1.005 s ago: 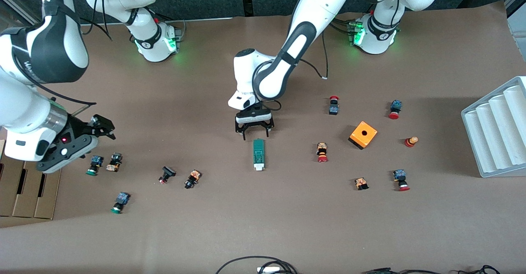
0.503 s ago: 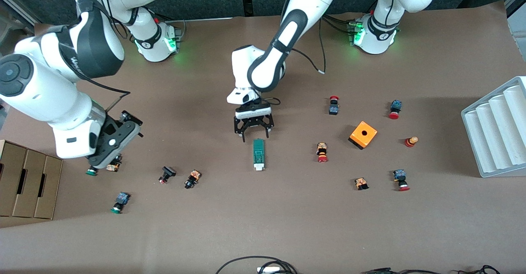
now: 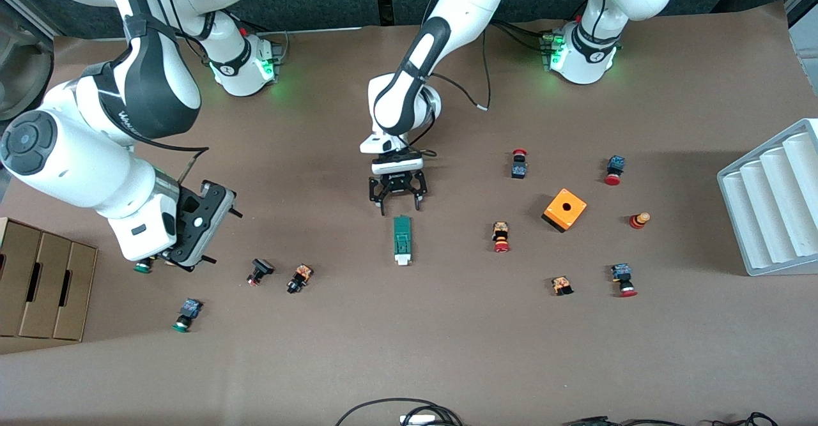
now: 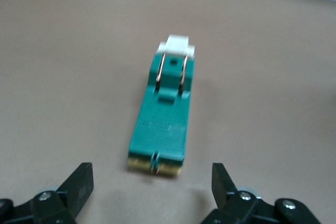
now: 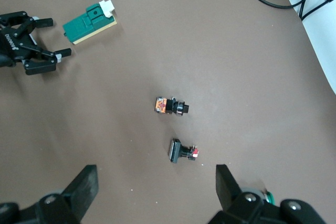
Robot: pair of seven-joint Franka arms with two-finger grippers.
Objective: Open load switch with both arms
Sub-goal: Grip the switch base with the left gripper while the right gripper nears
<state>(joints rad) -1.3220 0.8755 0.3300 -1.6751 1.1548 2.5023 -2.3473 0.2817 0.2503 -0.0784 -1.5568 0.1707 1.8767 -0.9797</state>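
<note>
The load switch [image 3: 402, 239], a narrow dark green block with a white end, lies flat at the middle of the table, its white end toward the front camera. My left gripper [image 3: 399, 209] hangs low just off its green end, open, with nothing between its fingers. In the left wrist view the load switch [image 4: 163, 114] lies straight ahead of the open left gripper [image 4: 151, 184]. My right gripper [image 3: 223, 236] is open and empty over the table toward the right arm's end. The right wrist view shows the right gripper [image 5: 156, 179] with the load switch [image 5: 89, 23] well apart from it.
Small push buttons lie scattered, two of them [image 3: 259, 271] [image 3: 299, 278] between the right gripper and the switch. An orange cube [image 3: 565, 209] and a grey ridged tray [image 3: 773, 202] sit toward the left arm's end. A cardboard box [image 3: 41, 289] stands at the right arm's end.
The right arm has swung in from the table's end toward the middle, its gripper now over the green-capped buttons. The left gripper has barely shifted above the switch's green end.
</note>
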